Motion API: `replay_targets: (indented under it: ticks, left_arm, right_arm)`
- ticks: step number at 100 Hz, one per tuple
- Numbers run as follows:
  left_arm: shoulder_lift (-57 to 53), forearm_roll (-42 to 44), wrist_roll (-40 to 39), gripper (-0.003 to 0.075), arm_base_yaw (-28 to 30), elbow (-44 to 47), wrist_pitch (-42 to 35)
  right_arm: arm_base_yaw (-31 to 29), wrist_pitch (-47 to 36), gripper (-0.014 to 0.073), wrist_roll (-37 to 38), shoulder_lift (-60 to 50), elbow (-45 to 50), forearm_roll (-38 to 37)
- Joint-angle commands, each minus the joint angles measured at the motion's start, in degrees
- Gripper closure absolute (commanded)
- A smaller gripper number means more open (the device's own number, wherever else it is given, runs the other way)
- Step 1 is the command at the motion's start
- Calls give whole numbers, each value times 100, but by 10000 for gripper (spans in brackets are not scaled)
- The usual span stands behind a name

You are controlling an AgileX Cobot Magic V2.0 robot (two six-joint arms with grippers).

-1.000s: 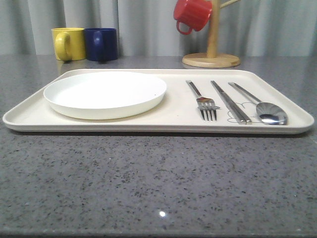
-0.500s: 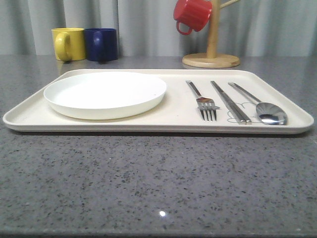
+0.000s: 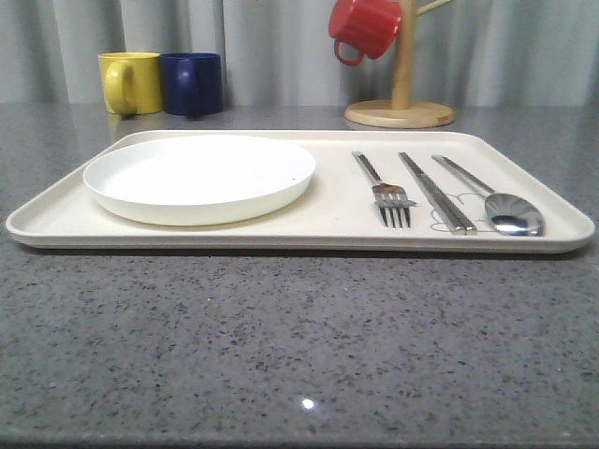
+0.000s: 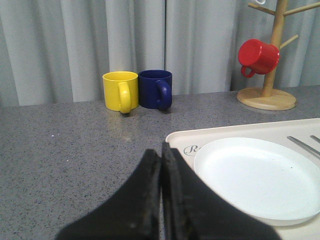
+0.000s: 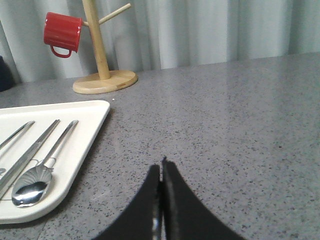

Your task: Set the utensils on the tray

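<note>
The left gripper [image 4: 161, 150] is sitting at the lower centre of its wrist view, black fingers [image 4: 145, 195] pressed together, gripping nothing. The right gripper [image 5: 161, 167] is showing likewise at lower centre, its dark fingers [image 5: 177, 210] closed and empty.

Table [image 3: 299, 355] bare before tray [image 3: 328, 220] — mugs [image 3: 164, 82], mug stand [image 3: 400, 112] behind.

A staged dining corner, likely a lab mock-up, is being suggested: a speckled grey stone table [image 3: 299, 346] is being backed by plain grey curtains [image 3: 281, 47], while mugs [image 3: 131, 81] and a wooden mug stand [image 3: 401, 103] are being displayed behind a set tray [image 3: 337, 220].
</note>
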Motion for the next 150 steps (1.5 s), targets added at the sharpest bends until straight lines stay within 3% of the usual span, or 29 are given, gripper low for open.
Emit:
replay_targets:
  ticks: [1,86,106,132,150]
  left_arm:
    - [39,-27,0,738,-44,-155,-464]
    - [39,-15,0,738,-44,-155,-642]
    - [39,589,-93,738,-44,-83,-660]
    - [-135,2643,-2170,738,-36,577,-1200]
    - [-584,2842,-2319,738,-36,1118,-1291]
  right_arm:
    - [-34,-501,662,-67,-127,-91,3]
    - [-34,-501,662,-67,-127,-91,3]
    - [-34,-501,662,-67,-127,-91,3]
    - [-34,-501,662,-67,-127,-91,3]
    - [-34,-501,662,-67,-127,-91,3]
